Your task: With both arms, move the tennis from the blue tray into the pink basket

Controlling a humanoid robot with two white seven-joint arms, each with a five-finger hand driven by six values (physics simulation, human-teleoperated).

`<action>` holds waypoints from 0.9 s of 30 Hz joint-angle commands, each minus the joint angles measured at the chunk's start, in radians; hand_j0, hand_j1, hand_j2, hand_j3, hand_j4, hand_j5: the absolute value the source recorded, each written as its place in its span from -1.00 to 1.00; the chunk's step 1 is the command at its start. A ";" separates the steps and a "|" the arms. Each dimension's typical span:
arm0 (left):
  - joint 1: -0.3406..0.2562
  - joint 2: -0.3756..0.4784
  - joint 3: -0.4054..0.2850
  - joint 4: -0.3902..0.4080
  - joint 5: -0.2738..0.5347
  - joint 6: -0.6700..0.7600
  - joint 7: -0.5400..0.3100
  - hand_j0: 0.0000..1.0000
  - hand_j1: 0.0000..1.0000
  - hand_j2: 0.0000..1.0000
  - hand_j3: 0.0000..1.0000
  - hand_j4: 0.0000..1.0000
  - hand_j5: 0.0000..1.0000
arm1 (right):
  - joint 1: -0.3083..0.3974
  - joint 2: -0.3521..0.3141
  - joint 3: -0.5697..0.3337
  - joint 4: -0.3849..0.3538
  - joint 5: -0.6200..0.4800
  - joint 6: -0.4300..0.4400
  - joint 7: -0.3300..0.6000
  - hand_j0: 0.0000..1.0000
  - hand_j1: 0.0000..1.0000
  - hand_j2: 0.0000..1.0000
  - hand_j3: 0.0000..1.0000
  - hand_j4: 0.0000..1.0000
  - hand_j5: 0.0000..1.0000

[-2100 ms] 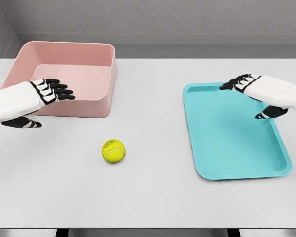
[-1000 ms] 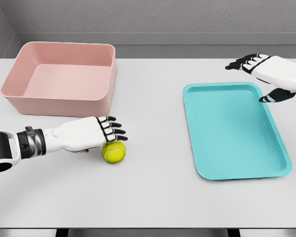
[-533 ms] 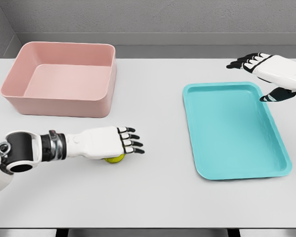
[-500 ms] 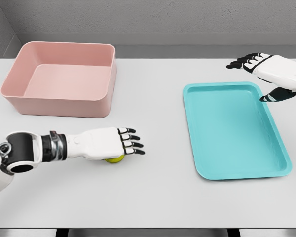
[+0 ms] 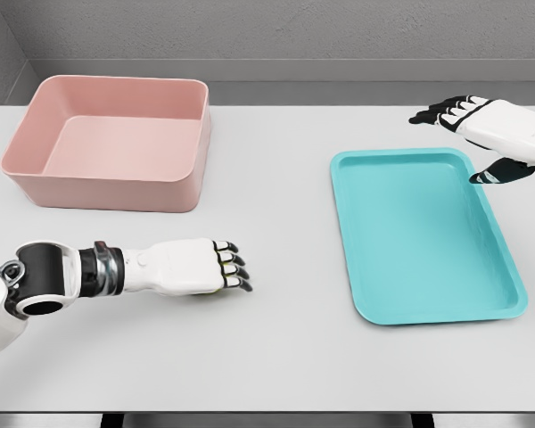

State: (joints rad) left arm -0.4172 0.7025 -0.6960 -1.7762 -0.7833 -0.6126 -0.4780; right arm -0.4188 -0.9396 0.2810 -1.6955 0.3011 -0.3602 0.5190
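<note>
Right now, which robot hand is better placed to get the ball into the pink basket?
Left. The left robot hand covers the tennis ball, close to the pink basket. The right robot hand hovers open beyond the blue tray.

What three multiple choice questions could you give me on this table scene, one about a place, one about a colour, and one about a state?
1. Where is the left hand?
A. inside the pink basket
B. low over the table in front of the pink basket
C. on the blue tray

2. What colour is the empty tray?
A. blue
B. red
C. black

3. What is in the pink basket?
A. a ball
B. a cup
C. nothing

Answers: 1 B, the hand lies palm down on the white table, nearer the camera than the basket. 2 A, the tray is turquoise blue. 3 C, only its bare pink floor shows.
</note>
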 commanded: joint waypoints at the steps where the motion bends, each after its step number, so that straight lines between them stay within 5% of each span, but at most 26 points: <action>1: 0.000 0.003 0.000 0.000 0.006 0.002 -0.002 0.35 0.35 0.35 0.35 0.35 0.35 | 0.000 -0.001 0.000 0.002 -0.004 0.001 -0.001 1.00 1.00 1.00 1.00 1.00 1.00; 3: -0.008 0.002 0.000 0.000 0.006 0.002 -0.037 -0.09 -0.09 -0.09 -0.09 -0.09 -0.09 | -0.002 -0.001 0.000 0.004 -0.004 0.003 -0.001 1.00 1.00 1.00 1.00 1.00 1.00; 9: -0.020 -0.002 0.003 0.001 0.013 0.002 -0.037 -0.57 -0.57 -0.57 -0.57 -0.57 -0.57 | -0.002 -0.002 0.000 0.004 -0.004 0.003 -0.001 1.00 1.00 1.00 1.00 1.00 1.00; 15: -0.032 0.002 0.004 0.001 0.050 0.002 -0.037 -0.69 -0.69 -0.69 -0.69 -0.69 -0.69 | -0.002 -0.002 0.000 0.005 -0.004 0.001 -0.001 1.00 1.00 1.00 1.00 1.00 1.00; 27: -0.176 0.003 0.049 0.004 0.219 0.002 -0.036 -0.69 -0.69 -0.69 -0.69 -0.69 -0.69 | -0.002 -0.002 -0.013 0.007 -0.004 0.001 -0.001 1.00 1.00 1.00 1.00 1.00 1.00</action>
State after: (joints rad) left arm -0.5937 0.7035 -0.6658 -1.7722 -0.5995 -0.6145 -0.5170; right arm -0.4203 -0.9405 0.2710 -1.6896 0.3011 -0.3596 0.5190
